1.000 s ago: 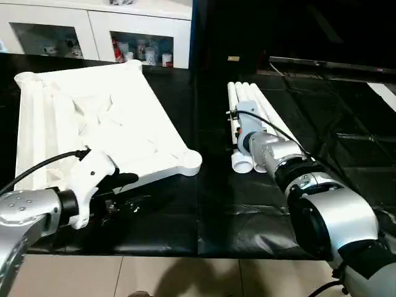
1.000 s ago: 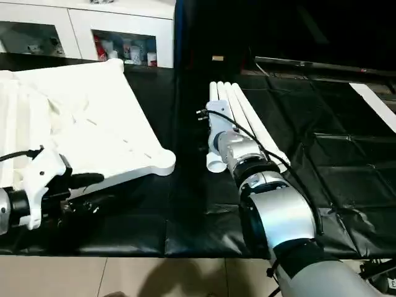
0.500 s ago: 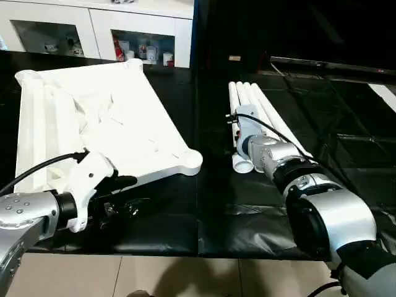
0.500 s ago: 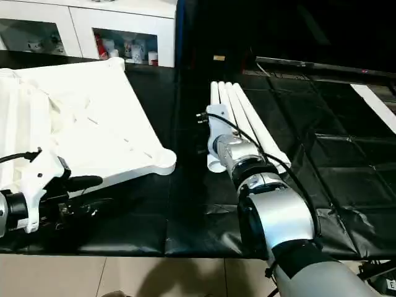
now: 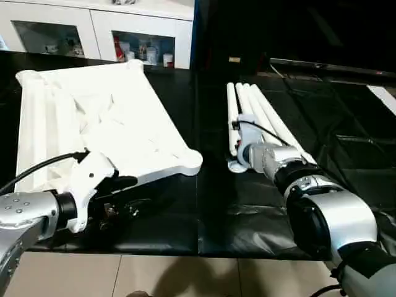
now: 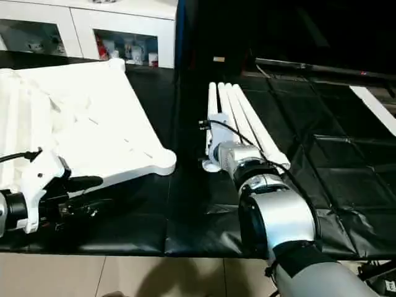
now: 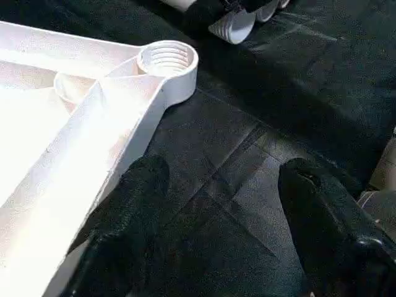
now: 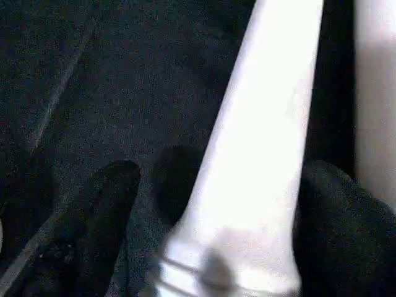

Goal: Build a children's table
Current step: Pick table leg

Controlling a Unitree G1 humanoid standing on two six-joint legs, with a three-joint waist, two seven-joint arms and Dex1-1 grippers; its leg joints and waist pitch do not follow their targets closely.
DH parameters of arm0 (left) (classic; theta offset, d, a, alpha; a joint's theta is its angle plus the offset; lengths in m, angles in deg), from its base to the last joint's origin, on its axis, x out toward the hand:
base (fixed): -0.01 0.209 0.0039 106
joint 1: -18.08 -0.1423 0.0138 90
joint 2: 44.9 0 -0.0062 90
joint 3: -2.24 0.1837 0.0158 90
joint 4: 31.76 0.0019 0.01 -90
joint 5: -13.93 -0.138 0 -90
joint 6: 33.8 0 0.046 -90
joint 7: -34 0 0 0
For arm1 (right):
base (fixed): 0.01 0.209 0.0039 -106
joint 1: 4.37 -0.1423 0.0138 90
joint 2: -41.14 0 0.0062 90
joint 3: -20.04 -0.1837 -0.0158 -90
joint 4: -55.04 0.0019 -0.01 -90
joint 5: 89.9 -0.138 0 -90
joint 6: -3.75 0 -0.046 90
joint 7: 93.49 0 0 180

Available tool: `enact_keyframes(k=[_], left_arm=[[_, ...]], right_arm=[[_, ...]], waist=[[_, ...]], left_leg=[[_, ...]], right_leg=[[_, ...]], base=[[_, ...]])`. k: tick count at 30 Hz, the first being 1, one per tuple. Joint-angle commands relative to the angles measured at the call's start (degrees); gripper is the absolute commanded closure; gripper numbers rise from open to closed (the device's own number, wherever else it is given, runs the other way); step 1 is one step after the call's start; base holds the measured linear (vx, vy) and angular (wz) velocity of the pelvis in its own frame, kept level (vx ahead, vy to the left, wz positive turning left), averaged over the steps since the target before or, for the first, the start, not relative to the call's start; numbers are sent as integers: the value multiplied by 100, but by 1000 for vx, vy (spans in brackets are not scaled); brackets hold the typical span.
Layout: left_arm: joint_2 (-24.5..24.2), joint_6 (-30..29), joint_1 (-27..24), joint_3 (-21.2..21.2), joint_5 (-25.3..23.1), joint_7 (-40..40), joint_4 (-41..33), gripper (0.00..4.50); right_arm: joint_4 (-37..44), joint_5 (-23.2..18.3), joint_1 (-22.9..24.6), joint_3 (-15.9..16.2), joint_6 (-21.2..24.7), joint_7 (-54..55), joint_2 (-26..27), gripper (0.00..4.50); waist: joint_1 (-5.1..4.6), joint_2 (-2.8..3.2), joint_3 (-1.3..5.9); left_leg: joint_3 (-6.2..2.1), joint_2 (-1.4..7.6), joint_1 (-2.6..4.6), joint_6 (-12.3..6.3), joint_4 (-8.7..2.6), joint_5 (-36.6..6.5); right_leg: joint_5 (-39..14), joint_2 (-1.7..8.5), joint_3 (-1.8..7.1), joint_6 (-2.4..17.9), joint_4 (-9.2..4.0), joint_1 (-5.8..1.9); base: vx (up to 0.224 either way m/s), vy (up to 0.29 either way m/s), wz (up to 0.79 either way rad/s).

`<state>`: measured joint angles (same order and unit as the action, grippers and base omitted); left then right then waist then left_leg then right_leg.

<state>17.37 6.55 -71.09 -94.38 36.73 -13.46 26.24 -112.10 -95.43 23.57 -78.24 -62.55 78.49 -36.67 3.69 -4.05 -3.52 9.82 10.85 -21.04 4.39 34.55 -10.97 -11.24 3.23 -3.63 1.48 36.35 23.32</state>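
The white tabletop (image 5: 93, 124) lies ribbed side up on the left, with a round corner socket (image 7: 167, 59) at its near right corner. My left gripper (image 7: 216, 204) hovers open above the black sheet just in front of that corner, one finger (image 7: 133, 210) beside the tabletop's edge and nothing between the fingers. Several white legs (image 5: 257, 111) lie side by side in the middle. My right gripper (image 8: 221, 170) is low over their near ends, open, with its black fingers (image 8: 105, 216) on either side of one leg (image 8: 260, 142).
A black sheet (image 5: 346, 142) covers the work table. The white cabinet (image 5: 99, 31) with glass doors stands behind it. The table's front edge and the tiled floor (image 5: 185, 275) are close below my forearms.
My right wrist has turned and dropped lower over the near ends of the legs, so its fingers now straddle one leg. The left arm and the tabletop have not moved.
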Motion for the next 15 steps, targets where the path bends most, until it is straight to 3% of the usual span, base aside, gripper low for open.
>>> enact_keyframes(k=[1,15], left_arm=[[-65,4,91,95,36,46,-104,124],[28,185,309,237,-8,145,106,124]], right_arm=[[-18,-150,53,-186,105,14,-56,44],[0,-176,7,-400,73,71,-81,167]], waist=[[34,137,372],[89,144,357]], left_leg=[[-33,196,62,277,-409,-885],[-41,191,62,350,-414,-1073]], right_leg=[[-476,427,302,1115,-290,-288],[-874,434,304,1005,-318,-269]], base=[[0,0,0],[0,0,0]])
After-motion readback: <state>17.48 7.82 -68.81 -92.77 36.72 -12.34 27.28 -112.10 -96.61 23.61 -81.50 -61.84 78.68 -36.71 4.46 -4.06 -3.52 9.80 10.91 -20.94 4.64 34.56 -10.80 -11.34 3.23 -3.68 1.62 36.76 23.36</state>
